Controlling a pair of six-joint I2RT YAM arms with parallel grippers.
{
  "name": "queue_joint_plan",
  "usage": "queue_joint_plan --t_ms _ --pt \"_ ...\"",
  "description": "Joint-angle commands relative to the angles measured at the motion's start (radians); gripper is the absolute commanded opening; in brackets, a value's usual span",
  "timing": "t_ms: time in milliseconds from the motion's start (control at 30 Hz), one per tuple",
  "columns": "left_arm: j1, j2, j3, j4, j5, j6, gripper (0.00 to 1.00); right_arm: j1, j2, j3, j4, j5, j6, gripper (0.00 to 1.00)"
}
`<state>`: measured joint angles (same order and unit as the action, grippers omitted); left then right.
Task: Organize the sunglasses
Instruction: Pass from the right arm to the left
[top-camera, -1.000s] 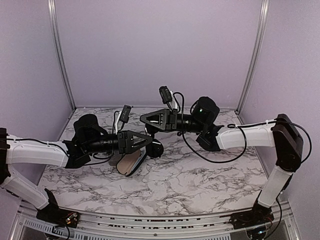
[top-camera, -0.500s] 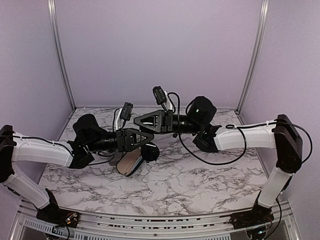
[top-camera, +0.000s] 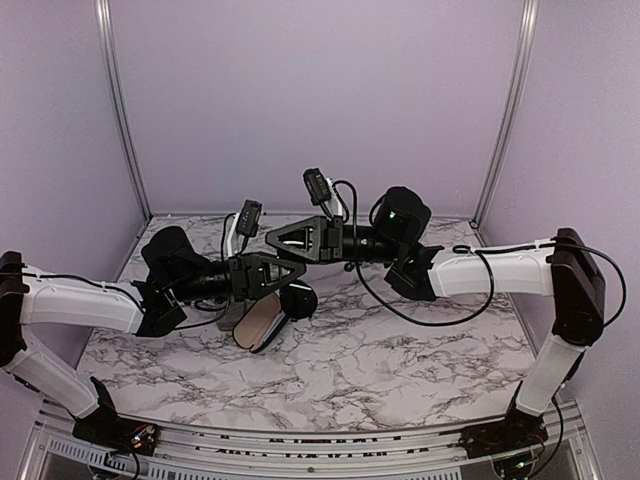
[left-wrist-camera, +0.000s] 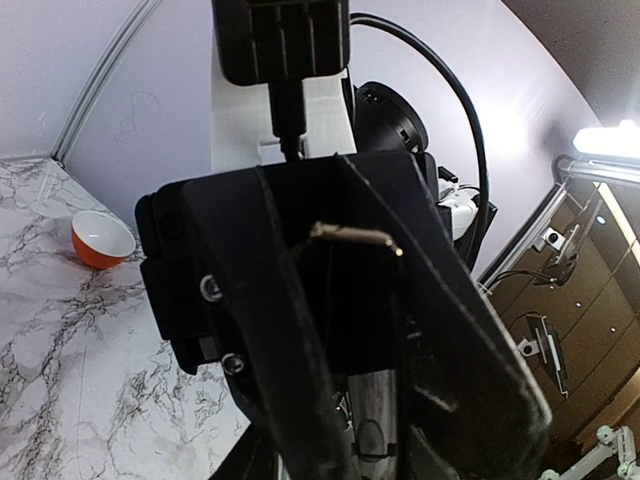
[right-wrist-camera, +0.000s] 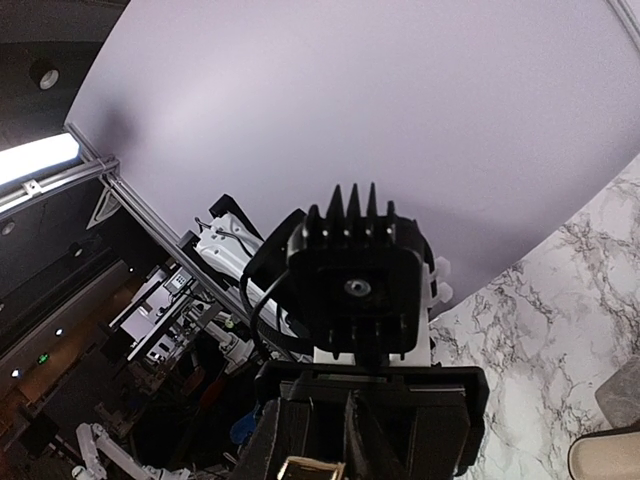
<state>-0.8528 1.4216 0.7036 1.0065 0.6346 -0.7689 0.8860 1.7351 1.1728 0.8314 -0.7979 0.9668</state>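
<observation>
My two grippers meet nose to nose above the left middle of the table. The right gripper (top-camera: 272, 239) reaches in from the right. The left gripper (top-camera: 298, 270) sits just below and in front of it. Of the sunglasses a thin brass-tipped bar (left-wrist-camera: 355, 237) shows, lying across the right gripper's narrow jaws; the same piece (right-wrist-camera: 310, 468) sits at the bottom edge of the right wrist view. A round black lens shows below the grippers. The left jaws are dark and blurred around this bar, and their gap is unclear.
An open case with a tan lining (top-camera: 258, 322) lies on the marble table (top-camera: 400, 370) under the left gripper. A grey case (top-camera: 230, 318) lies partly under the left arm. An orange bowl (left-wrist-camera: 103, 238) stands further off.
The right gripper has slid left towards the left gripper. The left gripper has risen a little, and its jaws have narrowed.
</observation>
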Motion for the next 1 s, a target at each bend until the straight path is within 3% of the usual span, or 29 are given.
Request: queue_joint_plan --t_ms 0,267,533,833,967 --pt "0.004 -0.003 0.015 0.033 0.013 0.000 0.31 -0.008 -0.030 0.006 -0.015 0.016 -0.027 0.11" --pt "0.004 0.003 0.017 0.023 0.027 -0.010 0.20 -0.023 -0.054 0.022 -0.099 0.039 -0.088 0.12" --pt "0.004 0.021 0.045 -0.021 0.032 -0.010 0.09 -0.030 -0.080 0.018 -0.162 0.063 -0.134 0.23" --pt "0.005 0.026 0.060 -0.041 0.030 -0.008 0.08 -0.039 -0.103 0.017 -0.194 0.073 -0.149 0.53" --pt "0.018 0.021 0.067 -0.092 0.025 0.003 0.08 -0.102 -0.142 0.024 -0.266 0.078 -0.183 0.63"
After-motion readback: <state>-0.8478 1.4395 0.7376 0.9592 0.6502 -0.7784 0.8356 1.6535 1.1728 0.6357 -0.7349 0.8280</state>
